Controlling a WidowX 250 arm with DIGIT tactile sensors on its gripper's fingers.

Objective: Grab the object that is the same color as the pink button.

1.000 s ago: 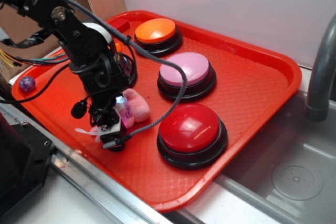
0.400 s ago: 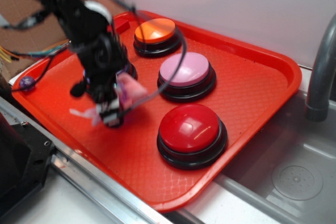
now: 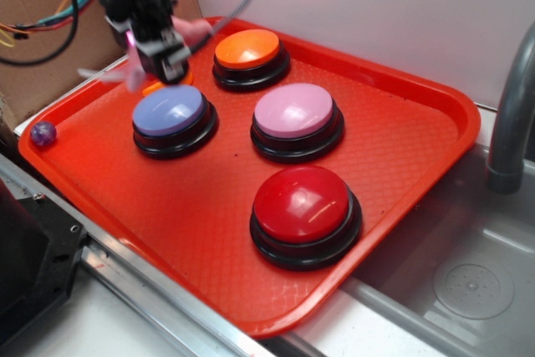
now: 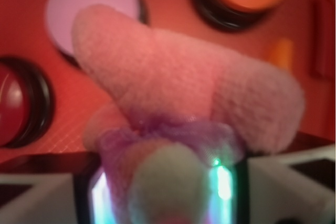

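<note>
The pink plush bunny [image 4: 178, 87] fills the wrist view, its purple bow [image 4: 168, 135] and white face held between the jaws. My gripper [image 3: 155, 46] is shut on the bunny [image 3: 194, 31] and hangs high above the tray's back left corner, over the blue-lavender button [image 3: 170, 111]. A white string trails from the bunny to the left. The pink button [image 3: 293, 110] sits on the red tray [image 3: 401, 123] in the middle, right of and below the gripper; the wrist view shows that pink button [image 4: 92, 6] at its upper left.
An orange button [image 3: 247, 48] stands at the tray's back, a red button [image 3: 302, 203] at the front. A small purple ball [image 3: 43, 133] lies at the tray's left edge. A grey faucet pipe [image 3: 512, 114] and a metal sink [image 3: 468, 290] are to the right.
The gripper has risen from the tray floor and moved back and left with the bunny in it, uncovering the blue-lavender button.
</note>
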